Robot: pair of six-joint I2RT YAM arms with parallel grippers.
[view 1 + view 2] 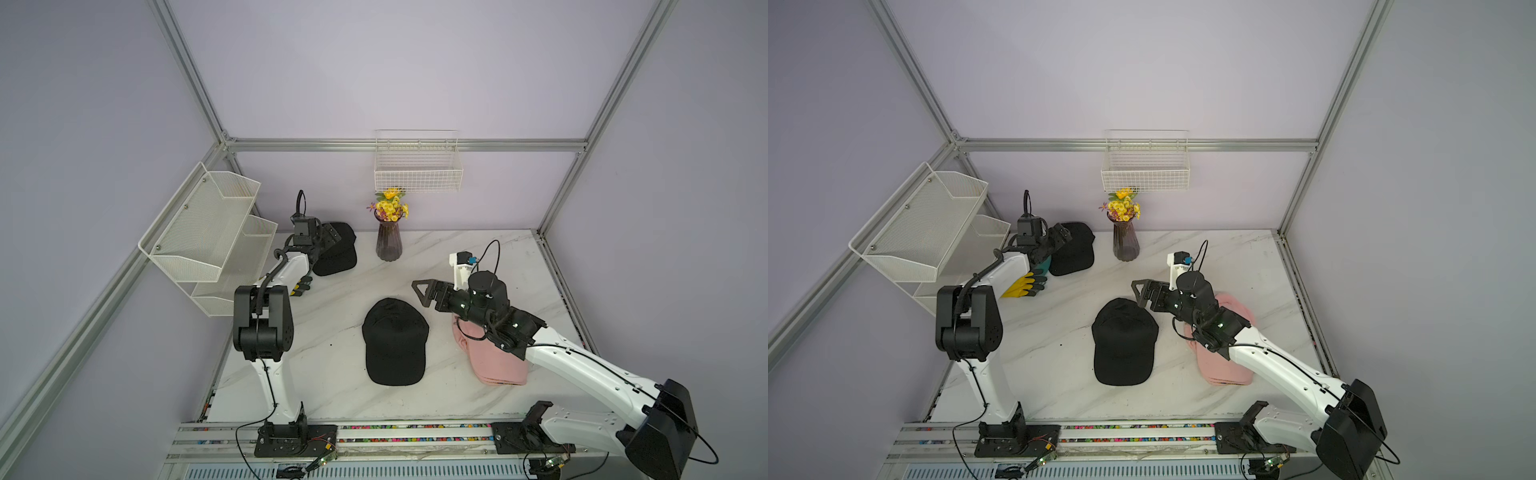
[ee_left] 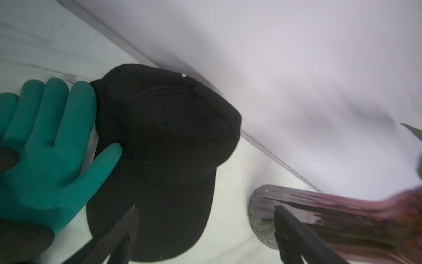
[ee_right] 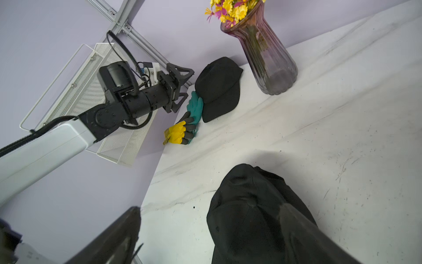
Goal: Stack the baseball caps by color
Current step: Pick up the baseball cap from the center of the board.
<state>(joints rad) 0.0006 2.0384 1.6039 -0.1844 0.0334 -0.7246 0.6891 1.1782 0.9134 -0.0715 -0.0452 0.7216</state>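
Both spread and empty, the left gripper (image 3: 188, 83) hovers over the far black cap (image 1: 338, 255), the right gripper (image 1: 422, 293) by the middle black cap (image 1: 395, 340), likely to stack them.

Black cap (image 2: 164, 148), teal glove (image 2: 45, 148), glass vase (image 2: 342, 205)

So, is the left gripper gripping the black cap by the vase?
No, the left gripper stands open near the black cap, clamping nothing.

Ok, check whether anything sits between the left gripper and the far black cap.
Nothing visible does. The open left gripper points straight at the cap; the teal glove touches the cap's edge, and the vase stands apart beside it.
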